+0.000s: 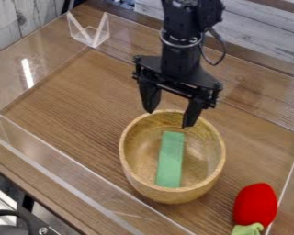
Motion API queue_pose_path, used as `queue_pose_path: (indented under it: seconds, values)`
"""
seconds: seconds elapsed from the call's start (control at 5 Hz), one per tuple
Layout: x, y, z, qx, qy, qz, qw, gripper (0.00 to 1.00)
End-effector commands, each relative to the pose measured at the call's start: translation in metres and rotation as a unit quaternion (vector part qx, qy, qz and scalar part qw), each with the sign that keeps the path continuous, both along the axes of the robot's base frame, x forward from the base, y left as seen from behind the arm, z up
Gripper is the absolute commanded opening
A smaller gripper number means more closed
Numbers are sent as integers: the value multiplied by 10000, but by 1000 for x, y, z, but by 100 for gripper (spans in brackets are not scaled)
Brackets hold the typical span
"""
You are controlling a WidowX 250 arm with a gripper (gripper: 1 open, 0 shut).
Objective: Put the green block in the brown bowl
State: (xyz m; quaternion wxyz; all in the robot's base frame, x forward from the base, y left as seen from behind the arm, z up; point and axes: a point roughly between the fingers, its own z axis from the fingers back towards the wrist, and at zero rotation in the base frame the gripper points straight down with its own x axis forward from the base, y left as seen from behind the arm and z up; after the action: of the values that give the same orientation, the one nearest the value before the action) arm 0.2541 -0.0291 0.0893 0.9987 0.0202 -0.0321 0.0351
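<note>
The green block point(172, 157) already lay flat inside the brown bowl point(137, 180), just below the tool point(175, 106). The tool stood wide apart and held nothing, so the task looked finished.

Green block point(172, 157), a flat, elongated bar of plain bright green, lying flat on the floor of the brown bowl point(139, 177). Long axis running from the near rim toward the far rim, tilted slightly off vertical in the picture, upper end leaning right. Resting roughly central, bare wood showing on both long sides. Brown bowl round, light wood with visible grain and a thick rim, sitting upright on the wood-grain counter point(76, 101), toward the lower middle of the view. Inside paler than the outer wall. Nothing gripping the block; whole top face visible and unobstructed.
</note>
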Motion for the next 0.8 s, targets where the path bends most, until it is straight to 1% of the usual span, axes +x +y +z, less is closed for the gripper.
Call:
queue_pose_path:
  seconds: [0.0, 0.2, 0.4, 0.6]
  values:
    - [4, 2, 10, 15, -157, 37, 9999, 100]
    - [2, 0, 4, 37, -21, 60, 10000, 100]
    - [3, 3, -6, 58, 92, 31, 9999, 100]
    - [10, 14, 1, 26, -39, 43, 10000, 100]
